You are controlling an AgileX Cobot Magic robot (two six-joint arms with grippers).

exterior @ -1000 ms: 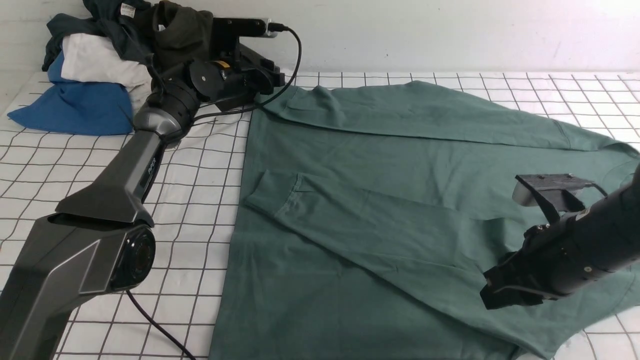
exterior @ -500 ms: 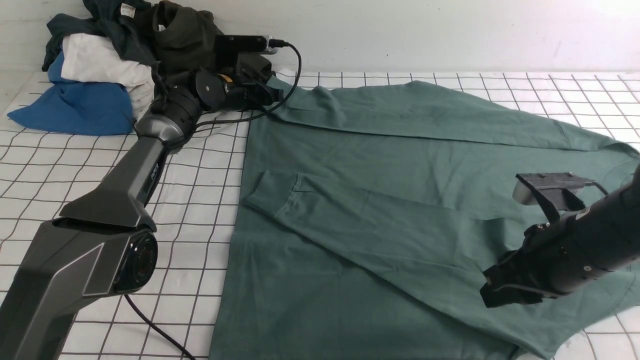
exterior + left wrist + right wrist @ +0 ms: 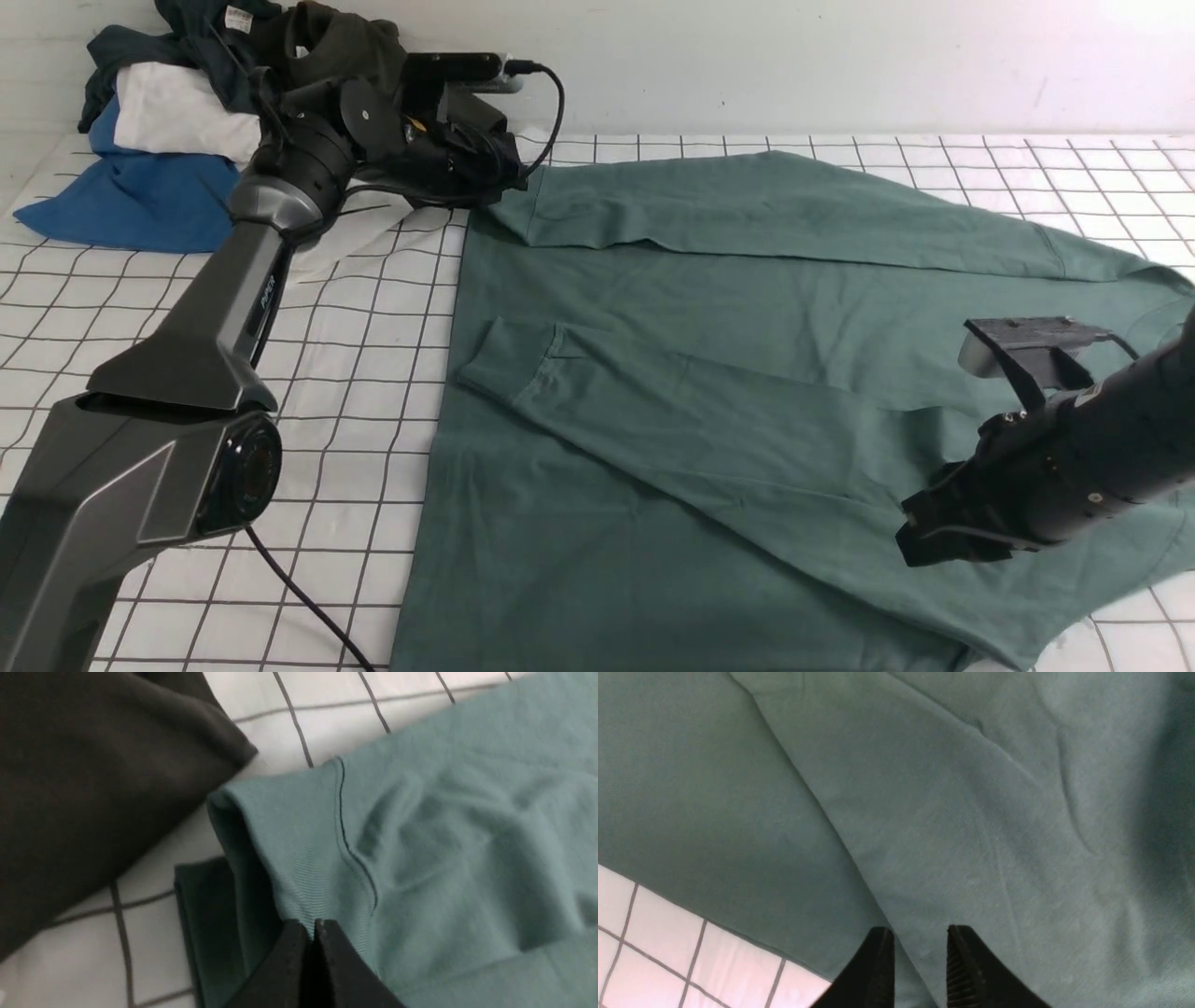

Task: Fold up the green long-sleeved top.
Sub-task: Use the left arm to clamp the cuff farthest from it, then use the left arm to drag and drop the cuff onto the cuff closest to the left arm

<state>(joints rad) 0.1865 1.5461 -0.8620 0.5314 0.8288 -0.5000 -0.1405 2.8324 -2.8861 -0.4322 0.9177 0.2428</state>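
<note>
Jaws of the left gripper (image 3: 312,926) pinch the ribbed cuff (image 3: 294,849) of the green long-sleeved top (image 3: 579,532), which lies spread on the gridded table (image 3: 373,373); the right gripper (image 3: 920,935) hangs part-open, empty. Best carry that sleeve (image 3: 794,210) straight across the body (image 3: 672,299).

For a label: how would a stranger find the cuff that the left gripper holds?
The green long-sleeved top lies on the gridded table. At its far left corner, by the clothes pile, the left gripper pinches this ribbed cuff; the other cuff lies free.
</note>
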